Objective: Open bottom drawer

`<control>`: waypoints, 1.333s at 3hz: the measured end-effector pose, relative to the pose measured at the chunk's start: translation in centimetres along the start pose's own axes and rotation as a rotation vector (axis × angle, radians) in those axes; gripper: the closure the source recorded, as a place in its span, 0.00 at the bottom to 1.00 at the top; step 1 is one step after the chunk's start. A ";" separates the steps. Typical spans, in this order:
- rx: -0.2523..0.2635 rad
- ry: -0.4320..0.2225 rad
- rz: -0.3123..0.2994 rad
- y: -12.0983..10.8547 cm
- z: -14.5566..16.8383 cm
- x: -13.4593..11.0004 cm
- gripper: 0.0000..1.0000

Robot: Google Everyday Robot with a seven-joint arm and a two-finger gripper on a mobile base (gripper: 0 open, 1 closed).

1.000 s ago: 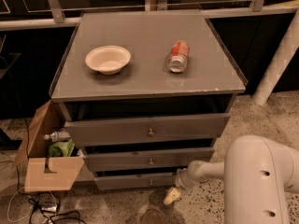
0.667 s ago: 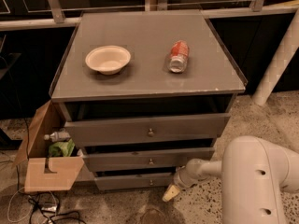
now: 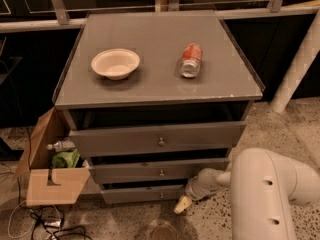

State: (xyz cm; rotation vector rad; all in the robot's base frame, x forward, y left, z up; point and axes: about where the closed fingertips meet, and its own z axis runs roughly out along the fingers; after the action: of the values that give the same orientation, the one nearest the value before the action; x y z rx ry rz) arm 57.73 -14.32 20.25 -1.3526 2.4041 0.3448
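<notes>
You are looking down at a speckled floor point(image 3: 287, 126) with a grey cabinet point(image 3: 150, 34) standing in the middle of the frame, against a dark background. Your gripper point(image 3: 181, 205) is at lower centre, low near the floor, just beside the right end of the bottom drawer point(image 3: 135, 194). Its pale tip points down and to the left. You cannot tell from here whether it is open or closed, and it holds nothing that you can see. It sits right of the small knob point(image 3: 161, 195), not on it, so by my reading the grasp is not yet made. The arm point(image 3: 270, 194) fills the lower right corner, reaching in from that side, probably so that the space ahead of the drawer stays free for the pull. Above, the middle drawer point(image 3: 200, 170) and the top drawer point(image 3: 125, 140) each stand out a little further than the one below. That overhang leaves you little headroom over the knob. Toward the bottom edge the floor in front looks free for the drawer to travel. At lower left a cardboard box point(image 3: 50, 186) stands right beside the cabinet, with cables point(image 3: 55, 226) below it; keep clear of that side. The bowl point(image 3: 115, 63) and the can point(image 3: 190, 60) lying on its side rest on top, well apart, and a sharp tug could roll the can. A white post point(image 3: 300, 59) leans at the right edge.
</notes>
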 end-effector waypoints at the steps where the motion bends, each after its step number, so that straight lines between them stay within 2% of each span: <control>1: -0.016 0.025 0.013 -0.3 1.7 1.0 0.00; 2: -0.039 0.057 0.025 0.2 2.7 2.2 0.00; 3: -0.050 0.079 0.033 1.1 1.8 3.0 0.00; 4: -0.088 0.109 0.069 3.8 -0.3 4.4 0.00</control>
State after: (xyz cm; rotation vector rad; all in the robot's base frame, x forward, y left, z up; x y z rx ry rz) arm 52.34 -15.87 18.82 -1.3606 2.5574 0.4089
